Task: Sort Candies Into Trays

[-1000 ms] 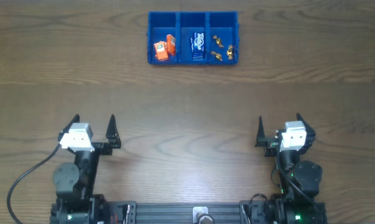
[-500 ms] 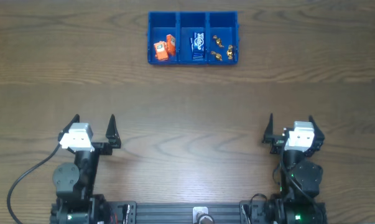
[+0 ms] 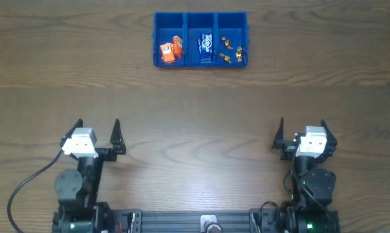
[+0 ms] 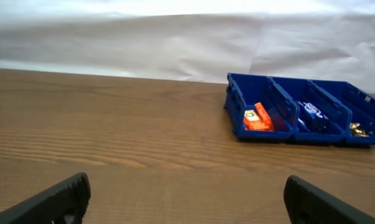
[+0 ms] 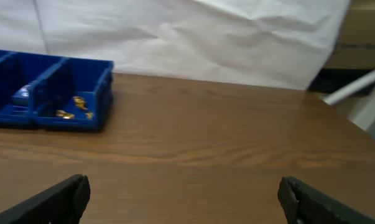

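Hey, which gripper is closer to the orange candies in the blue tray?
Left. The left gripper sits well short of the orange candies, somewhat to their left; the right gripper is equally short of them but far off to their right.

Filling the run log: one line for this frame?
tray: orange candies left, blue candies middle, gold candies right | left end effector open | right end effector open

- Blue tray (image 4: pixel 262 133), 12 o'clock on the table (image 3: pixel 195 103): one end compartment cut by the frame edge in each wrist view.
- Blue candies (image 3: pixel 205 48), middle compartment: number and shape too small to tell.
- Gold candies (image 3: pixel 230 52): count unclear.
- Left gripper (image 4: pixel 186 183), right gripper (image 5: pixel 182 182): fingers cut off by frame edge.
- Arm bases (image 3: pixel 201 223), 6 o'clock: cropped.
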Available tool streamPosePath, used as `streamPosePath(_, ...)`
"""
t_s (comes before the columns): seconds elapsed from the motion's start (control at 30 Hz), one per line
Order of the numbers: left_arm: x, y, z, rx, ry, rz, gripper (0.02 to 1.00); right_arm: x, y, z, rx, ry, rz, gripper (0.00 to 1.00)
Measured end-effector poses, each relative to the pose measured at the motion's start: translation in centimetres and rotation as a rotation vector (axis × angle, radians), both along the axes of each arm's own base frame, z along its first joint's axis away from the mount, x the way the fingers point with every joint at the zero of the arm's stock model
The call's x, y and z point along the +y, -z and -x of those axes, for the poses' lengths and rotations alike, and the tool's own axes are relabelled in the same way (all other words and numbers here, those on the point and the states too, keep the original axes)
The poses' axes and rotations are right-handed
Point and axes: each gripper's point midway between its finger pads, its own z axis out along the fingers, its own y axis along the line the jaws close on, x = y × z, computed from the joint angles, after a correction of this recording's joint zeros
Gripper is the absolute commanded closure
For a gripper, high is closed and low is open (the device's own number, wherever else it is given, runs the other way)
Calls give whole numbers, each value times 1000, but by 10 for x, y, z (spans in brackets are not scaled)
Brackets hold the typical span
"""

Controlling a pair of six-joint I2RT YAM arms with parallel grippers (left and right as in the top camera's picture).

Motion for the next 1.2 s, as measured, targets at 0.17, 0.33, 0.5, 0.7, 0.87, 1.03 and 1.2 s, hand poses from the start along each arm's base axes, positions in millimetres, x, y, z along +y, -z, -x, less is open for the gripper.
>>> streamPosePath(0.17, 0, 0, 0, 0, 0, 0, 20, 7, -4, -1, -18, -43, -5, 1)
streamPosePath(0.33, 0, 0, 0, 0, 0, 0, 20, 14, -5, -4, -43, -81, -8, 1)
streamPosePath(0.5, 0, 0, 0, 0, 0, 0, 20, 15, 2, -5, -33, -88, -9, 1)
streamPosePath(0.7, 0, 0, 0, 0, 0, 0, 20, 16, 2, -5, -33, -94, -9, 1)
streamPosePath(0.87, 0, 0, 0, 0, 0, 0, 20, 18, 2, -5, -33, -104, -10, 1)
streamPosePath(1.03, 0, 0, 0, 0, 0, 0, 20, 18, 2, -5, -33, -106, -11, 1)
streamPosePath(1.2, 0, 0, 0, 0, 0, 0, 20, 18, 2, -5, -33, -107, -11, 1)
